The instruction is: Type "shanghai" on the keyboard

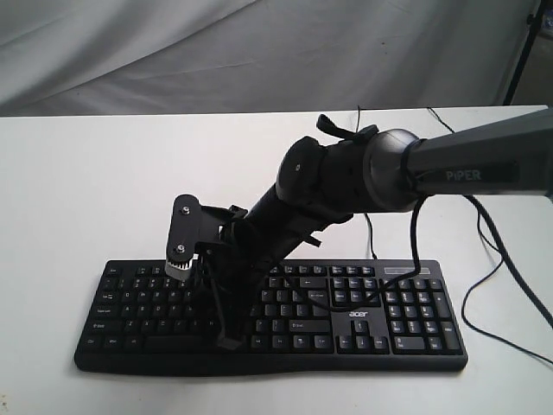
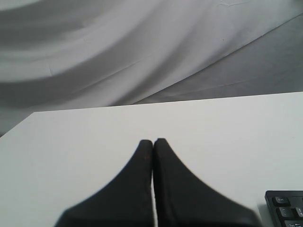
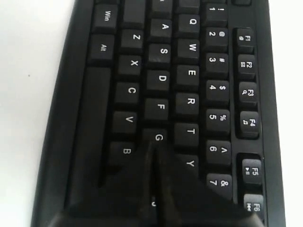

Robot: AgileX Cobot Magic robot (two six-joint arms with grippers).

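Black keyboard (image 1: 363, 324): lies flat on the white table (image 1: 86, 173), near the front edge.
Right gripper (image 3: 154, 145): pinched tight and holding nothing. Its tip points down right by the G key (image 3: 158, 137).
Left gripper (image 2: 153, 141): pinched tight too and empty, over bare table beside the keyboard's end.
Done so far: cannot tell, as no screen shows the letters.
Left to do: likely some letters, as the tip sits on the keys.

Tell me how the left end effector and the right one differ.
The right end effector is down over the keyboard, tip beside the G key; the left end effector is over bare white table, off the keyboard's edge. The exterior view shows the right end effector but not the left end effector. Both are shut, with black fingers pressed together and holding nothing.
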